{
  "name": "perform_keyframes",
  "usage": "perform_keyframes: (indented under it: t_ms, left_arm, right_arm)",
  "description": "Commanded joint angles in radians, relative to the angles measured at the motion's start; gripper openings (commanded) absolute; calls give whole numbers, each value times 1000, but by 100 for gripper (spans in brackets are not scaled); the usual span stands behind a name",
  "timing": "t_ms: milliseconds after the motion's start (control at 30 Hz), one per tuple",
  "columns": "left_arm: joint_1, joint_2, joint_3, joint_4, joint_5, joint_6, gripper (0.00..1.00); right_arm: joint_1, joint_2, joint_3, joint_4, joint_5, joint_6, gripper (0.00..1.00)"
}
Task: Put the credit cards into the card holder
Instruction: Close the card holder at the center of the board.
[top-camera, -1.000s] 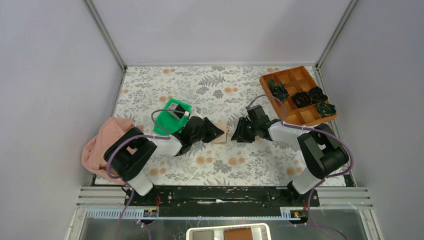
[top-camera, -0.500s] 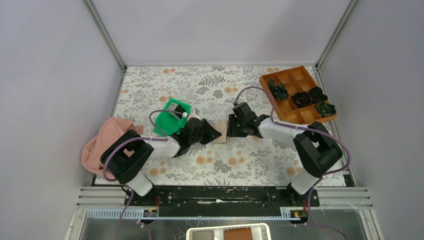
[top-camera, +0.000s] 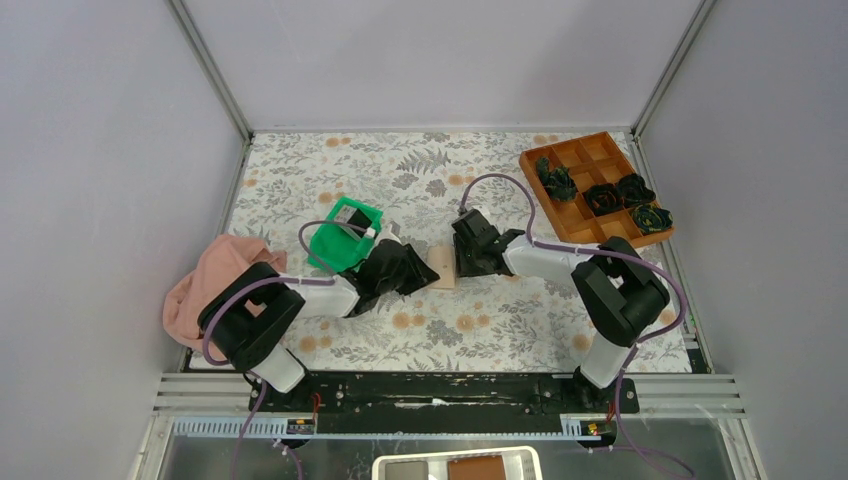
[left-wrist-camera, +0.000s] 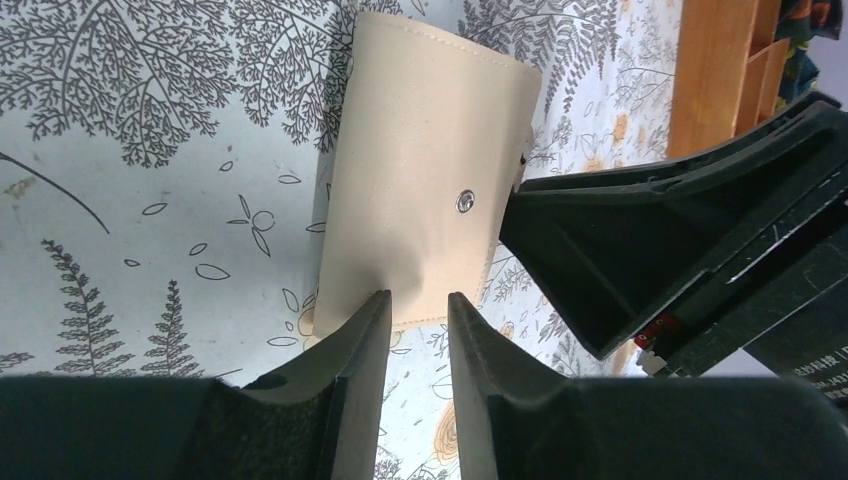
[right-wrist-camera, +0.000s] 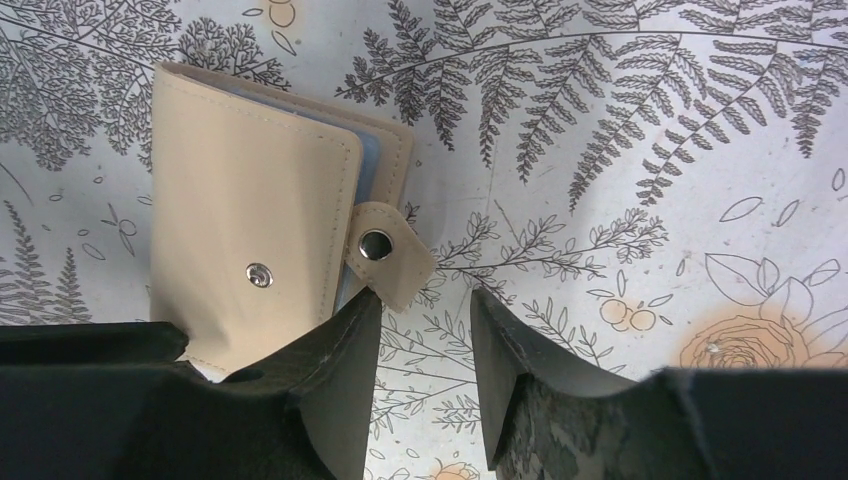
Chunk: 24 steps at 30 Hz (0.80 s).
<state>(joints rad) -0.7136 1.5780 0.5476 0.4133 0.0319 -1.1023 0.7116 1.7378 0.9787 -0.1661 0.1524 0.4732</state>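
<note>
The tan card holder (top-camera: 441, 270) lies folded shut on the floral table between both grippers. In the left wrist view it (left-wrist-camera: 415, 170) shows a metal snap. In the right wrist view it (right-wrist-camera: 250, 190) shows a blue-grey inner edge, and its tab (right-wrist-camera: 388, 255) hangs loose. My left gripper (top-camera: 427, 273) (left-wrist-camera: 418, 308) is slightly open and empty, with its tips at the holder's near edge. My right gripper (top-camera: 463, 262) (right-wrist-camera: 422, 300) is open and empty, and one finger (right-wrist-camera: 350, 335) is against the holder by the tab. A dark credit card (top-camera: 350, 217) lies in the green tray (top-camera: 330, 250).
An orange-brown compartment box (top-camera: 590, 195) with dark rosette lumps (top-camera: 633, 190) stands at the back right; its side also shows in the left wrist view (left-wrist-camera: 712, 70). A pink cloth (top-camera: 205, 285) is bunched at the left edge. Grey walls and metal rails enclose the table.
My right gripper has turned at the card holder's right side. The holder has stayed in about the same place. My left gripper has drawn back a little.
</note>
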Motion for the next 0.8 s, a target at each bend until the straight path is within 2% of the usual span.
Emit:
perform_keyframes:
  t_ms: [0, 367, 767]
  left_arm:
    - [-16, 6, 39, -77, -37, 55, 34]
    - [-52, 67, 116, -178, -76, 74, 34]
    - [-60, 100, 148, -224, -92, 82, 33]
  right_arm:
    - [14, -6, 29, -14, 99, -21, 45]
    - [17, -64, 14, -14, 111, -24, 45]
    - [25, -180, -6, 25, -26, -2, 45]
